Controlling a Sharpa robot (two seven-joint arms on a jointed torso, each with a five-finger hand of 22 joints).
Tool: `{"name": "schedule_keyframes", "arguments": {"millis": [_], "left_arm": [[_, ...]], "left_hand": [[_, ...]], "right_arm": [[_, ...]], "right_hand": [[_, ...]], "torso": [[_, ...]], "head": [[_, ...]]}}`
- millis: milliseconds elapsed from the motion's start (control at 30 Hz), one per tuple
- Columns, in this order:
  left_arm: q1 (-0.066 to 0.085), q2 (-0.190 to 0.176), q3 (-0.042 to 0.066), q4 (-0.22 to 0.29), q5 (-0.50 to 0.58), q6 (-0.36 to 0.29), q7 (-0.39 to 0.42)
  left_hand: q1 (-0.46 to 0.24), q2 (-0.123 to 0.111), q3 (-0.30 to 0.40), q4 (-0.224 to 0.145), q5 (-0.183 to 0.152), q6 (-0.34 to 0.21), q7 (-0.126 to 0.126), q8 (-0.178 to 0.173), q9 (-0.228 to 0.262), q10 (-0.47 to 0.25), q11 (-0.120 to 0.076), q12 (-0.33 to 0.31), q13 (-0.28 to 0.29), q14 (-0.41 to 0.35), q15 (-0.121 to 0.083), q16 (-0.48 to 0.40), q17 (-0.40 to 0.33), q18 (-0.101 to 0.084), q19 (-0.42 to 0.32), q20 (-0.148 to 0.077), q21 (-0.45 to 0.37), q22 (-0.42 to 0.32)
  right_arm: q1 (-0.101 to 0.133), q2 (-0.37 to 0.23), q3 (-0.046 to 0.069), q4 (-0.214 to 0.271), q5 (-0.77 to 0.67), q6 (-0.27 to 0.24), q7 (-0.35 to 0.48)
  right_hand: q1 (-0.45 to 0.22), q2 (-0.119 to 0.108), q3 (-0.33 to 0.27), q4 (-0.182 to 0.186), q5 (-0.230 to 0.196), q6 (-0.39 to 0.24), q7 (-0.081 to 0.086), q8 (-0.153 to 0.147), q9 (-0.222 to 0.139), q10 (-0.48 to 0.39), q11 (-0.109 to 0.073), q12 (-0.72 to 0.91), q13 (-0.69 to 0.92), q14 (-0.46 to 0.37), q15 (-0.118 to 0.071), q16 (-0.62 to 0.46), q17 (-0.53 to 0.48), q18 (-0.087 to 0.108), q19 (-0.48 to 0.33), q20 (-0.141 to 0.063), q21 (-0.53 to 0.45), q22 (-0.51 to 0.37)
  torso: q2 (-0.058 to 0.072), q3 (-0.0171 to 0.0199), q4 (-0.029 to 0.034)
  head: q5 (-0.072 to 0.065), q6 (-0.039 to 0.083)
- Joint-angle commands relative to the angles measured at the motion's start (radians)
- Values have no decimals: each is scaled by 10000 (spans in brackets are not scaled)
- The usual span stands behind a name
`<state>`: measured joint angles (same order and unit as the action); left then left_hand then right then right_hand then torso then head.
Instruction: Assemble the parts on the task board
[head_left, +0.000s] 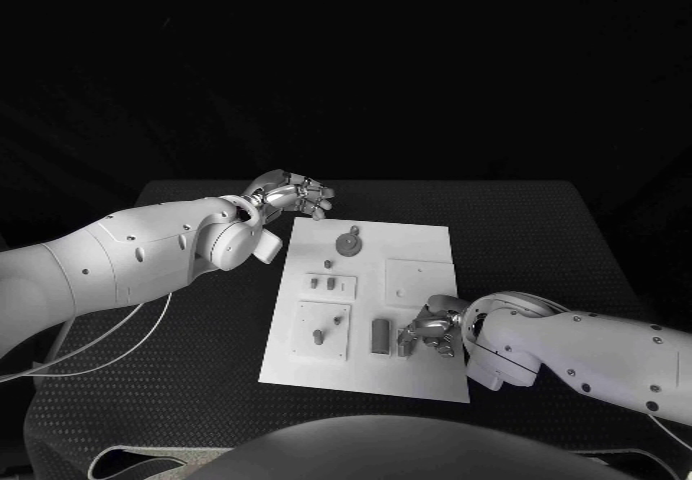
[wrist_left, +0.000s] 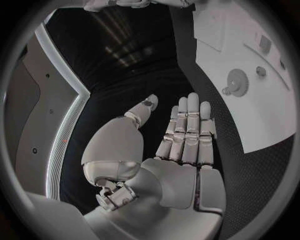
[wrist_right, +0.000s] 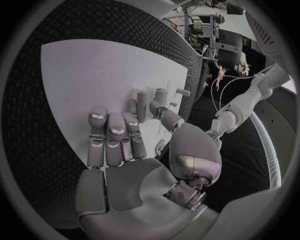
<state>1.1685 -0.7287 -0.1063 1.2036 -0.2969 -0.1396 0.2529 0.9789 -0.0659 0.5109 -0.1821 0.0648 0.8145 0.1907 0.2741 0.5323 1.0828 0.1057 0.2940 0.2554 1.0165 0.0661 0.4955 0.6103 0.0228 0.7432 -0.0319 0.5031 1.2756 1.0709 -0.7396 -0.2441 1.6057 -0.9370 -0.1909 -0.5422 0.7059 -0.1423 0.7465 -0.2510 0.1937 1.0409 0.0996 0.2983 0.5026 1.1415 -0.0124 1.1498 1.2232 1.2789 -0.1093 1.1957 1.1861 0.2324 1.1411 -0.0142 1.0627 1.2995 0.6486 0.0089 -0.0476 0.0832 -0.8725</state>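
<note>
The white task board (head_left: 418, 375) lies in the middle of the black table. On it I see a round gear-like part (head_left: 349, 240), a small block with pegs (head_left: 329, 285), a square plate (head_left: 420, 279), a plate with pegs (head_left: 326, 331) and an upright grey piece (head_left: 379, 336). My right hand (head_left: 431, 330) hovers low over the board's near right part, right beside the grey piece, with nothing in its grasp. In the right wrist view that hand (wrist_right: 122, 150) has its fingers stretched over the board (wrist_right: 81, 75), thumb next to several pegs (wrist_right: 156, 96). My left hand (head_left: 290, 192) is raised beyond the board's far left corner, fingers apart and empty.
The left wrist view shows my left hand (wrist_left: 181, 145) with straight fingers over bare black table, the board (wrist_left: 250, 110) and gear (wrist_left: 237, 82) off to its side. Black mat surrounds the board on all sides. A white cable (head_left: 101, 350) runs under the left arm.
</note>
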Motion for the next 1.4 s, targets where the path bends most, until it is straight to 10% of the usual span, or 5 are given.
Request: {"name": "schedule_keyframes", "arguments": {"millis": [33, 400, 833, 1167, 1400], "left_arm": [[14, 8, 8, 12, 23, -15, 140], [14, 11, 8, 11, 23, 21, 113], [14, 13, 8, 10, 23, 42, 97], [14, 12, 8, 7, 23, 61, 70], [14, 10, 8, 5, 23, 75, 55]], "left_hand": [[-40, 4, -9, -17, -34, -65, -25, 31, -10, 13, 79, -41, 10, 70, 20, -37, 12, 134, 60, 6, -64, 13], [-42, 2, -11, -19, -36, -67, -25, 32, -11, 11, 80, -44, 12, 70, 21, -45, 19, 134, 62, 6, -69, 17], [-43, 3, -11, -20, -37, -70, -25, 33, -13, 9, 81, -47, 14, 70, 21, -52, 27, 133, 64, 6, -74, 21], [-50, 5, -14, -15, -38, -72, -24, 33, -14, 8, 82, -49, 16, 69, 23, -59, 33, 132, 65, 7, -78, 25], [-56, 5, -16, -13, -39, -74, -23, 33, -16, 5, 83, -52, 17, 68, 24, -65, 38, 131, 66, 8, -82, 27]], "right_arm": [[-30, 46, -9, 82, 21, 316, 255], [-30, 36, -9, 102, -33, 295, 279], [-30, 21, -9, 140, -34, 309, 313], [-30, 15, -9, 144, 6, 295, 378], [-30, 3, -9, 142, 15, 303, 466]], "right_hand": [[130, 32, -3, 1, -41, -66, -4, -23, 7, -47, 24, -38, 17, -22, -16, -45, 22, 294, -18, -59, -8, -6], [633, 635, 129, -250, -35, -12, -23, 26, 7, 25, 7, 10, 69, 1, -27, -37, 86, 294, -44, -56, 3, 17], [686, 653, 161, -272, -13, -8, -23, 29, 4, 33, 8, 12, 72, 1, -26, -40, 90, 294, -47, -51, 4, 20], [317, 110, -165, -72, -258, -14, -19, 28, -16, 6, 19, -36, 47, -6, -19, -79, 89, 294, -37, -4, 1, 16], [163, -347, -272, 283, -1410, -41, -18, 24, -36, -29, 11, -78, 34, -21, -31, -125, 94, 294, -35, -39, -38, -9]], "torso": [[-1, 1, 5], [0, 7, -1], [-2, 5, -8], [-2, 4, -4], [-1, 3, 0]], "head": [[5, -1], [12, -1], [9, -1], [16, -1], [22, -1]]}}
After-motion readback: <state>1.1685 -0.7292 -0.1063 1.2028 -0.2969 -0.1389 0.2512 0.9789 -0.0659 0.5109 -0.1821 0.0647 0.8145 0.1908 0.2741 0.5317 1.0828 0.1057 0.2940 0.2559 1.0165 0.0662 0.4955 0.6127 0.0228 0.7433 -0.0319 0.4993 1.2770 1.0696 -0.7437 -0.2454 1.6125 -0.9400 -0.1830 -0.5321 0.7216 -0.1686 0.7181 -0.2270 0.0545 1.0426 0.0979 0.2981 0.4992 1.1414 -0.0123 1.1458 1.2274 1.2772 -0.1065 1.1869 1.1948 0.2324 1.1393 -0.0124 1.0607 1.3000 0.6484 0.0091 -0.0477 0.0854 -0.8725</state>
